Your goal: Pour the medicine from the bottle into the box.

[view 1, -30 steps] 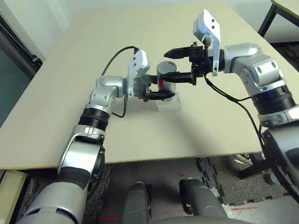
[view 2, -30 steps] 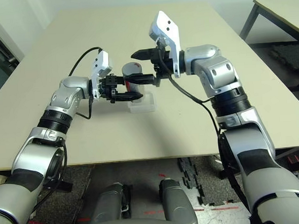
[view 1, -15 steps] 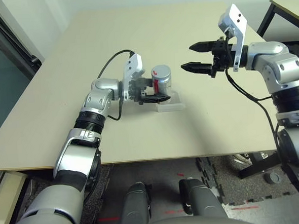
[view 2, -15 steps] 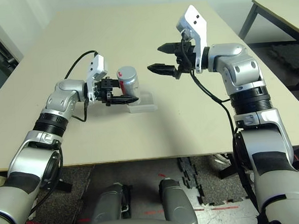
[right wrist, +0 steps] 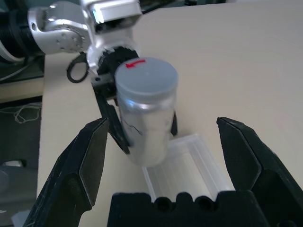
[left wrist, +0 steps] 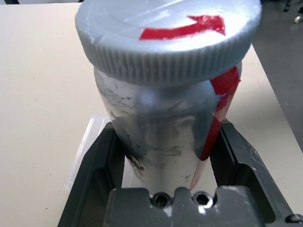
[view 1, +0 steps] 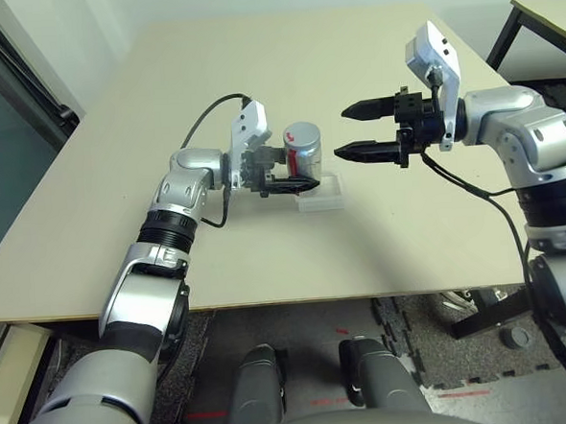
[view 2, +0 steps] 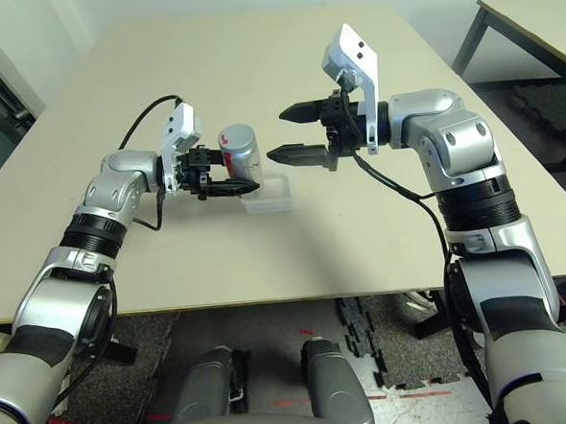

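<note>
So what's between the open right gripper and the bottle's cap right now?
Nothing: in the left eye view an open gap, with bare table behind, separates the right gripper from the bottle clamped in the left gripper.

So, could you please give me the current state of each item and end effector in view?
bottle: capped, upright with a slight tilt, held above the table beside the box.
box: open, lying flat on the table; no contents can be made out.
left end effector: shut on the bottle's body.
right end effector: open, holding nothing, apart from the bottle and pointing toward it.
table: bears the box.
</note>
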Tool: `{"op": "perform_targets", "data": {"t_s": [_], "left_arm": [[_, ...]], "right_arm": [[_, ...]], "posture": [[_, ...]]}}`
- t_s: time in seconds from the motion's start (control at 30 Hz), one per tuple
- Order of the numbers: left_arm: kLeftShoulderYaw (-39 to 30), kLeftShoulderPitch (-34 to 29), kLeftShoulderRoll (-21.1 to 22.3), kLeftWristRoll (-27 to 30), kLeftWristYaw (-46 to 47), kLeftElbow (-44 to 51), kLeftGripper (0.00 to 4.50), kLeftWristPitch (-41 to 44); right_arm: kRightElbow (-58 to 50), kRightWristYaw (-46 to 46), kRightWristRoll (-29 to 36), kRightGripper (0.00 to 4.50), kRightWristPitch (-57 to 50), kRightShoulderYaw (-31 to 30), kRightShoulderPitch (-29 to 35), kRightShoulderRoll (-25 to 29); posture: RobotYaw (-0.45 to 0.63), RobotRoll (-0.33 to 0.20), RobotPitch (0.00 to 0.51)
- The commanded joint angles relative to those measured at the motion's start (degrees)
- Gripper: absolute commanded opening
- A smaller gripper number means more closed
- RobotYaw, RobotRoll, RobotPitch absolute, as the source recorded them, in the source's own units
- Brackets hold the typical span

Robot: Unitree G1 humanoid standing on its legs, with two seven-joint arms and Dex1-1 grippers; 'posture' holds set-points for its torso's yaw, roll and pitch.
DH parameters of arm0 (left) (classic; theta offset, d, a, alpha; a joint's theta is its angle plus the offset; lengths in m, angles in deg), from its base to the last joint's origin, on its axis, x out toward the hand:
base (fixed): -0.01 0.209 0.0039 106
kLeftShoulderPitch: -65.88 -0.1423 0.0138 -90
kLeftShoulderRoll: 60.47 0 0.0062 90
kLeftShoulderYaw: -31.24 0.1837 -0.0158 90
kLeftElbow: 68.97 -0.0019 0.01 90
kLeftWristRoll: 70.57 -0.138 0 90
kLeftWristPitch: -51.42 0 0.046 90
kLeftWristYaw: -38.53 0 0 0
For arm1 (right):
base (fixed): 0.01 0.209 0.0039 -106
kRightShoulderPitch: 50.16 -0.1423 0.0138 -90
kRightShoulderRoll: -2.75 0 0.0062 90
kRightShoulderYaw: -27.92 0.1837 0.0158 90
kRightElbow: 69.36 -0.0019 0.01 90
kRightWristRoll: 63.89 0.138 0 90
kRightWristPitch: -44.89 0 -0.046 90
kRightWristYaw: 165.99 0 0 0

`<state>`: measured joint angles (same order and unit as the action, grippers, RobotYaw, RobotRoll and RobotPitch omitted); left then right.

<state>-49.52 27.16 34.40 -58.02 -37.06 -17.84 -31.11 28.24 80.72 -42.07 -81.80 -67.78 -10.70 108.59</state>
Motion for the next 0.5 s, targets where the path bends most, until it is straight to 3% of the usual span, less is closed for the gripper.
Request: {"op": "perform_targets", "data": {"t_s": [0.03,0.5], "left_arm": [[0.02,1.17,-0.85,-0.89,0.13,-0.93,2.77,-0.95],[0.17,1.94,-2.4,-1.3,-0.04,-1.61,2.77,-1.52]], "right_arm": [[-0.41,-1.34,-0.01,4.5,-0.05,-1.04,-1.91,-1.81],[3.35,-1.8,-1.78,4.5,2.48,-4.31,-4.7,-7.33]], "posture": [[-0.05,0.0,0.077],[-0.04,0.0,0.078]]}}
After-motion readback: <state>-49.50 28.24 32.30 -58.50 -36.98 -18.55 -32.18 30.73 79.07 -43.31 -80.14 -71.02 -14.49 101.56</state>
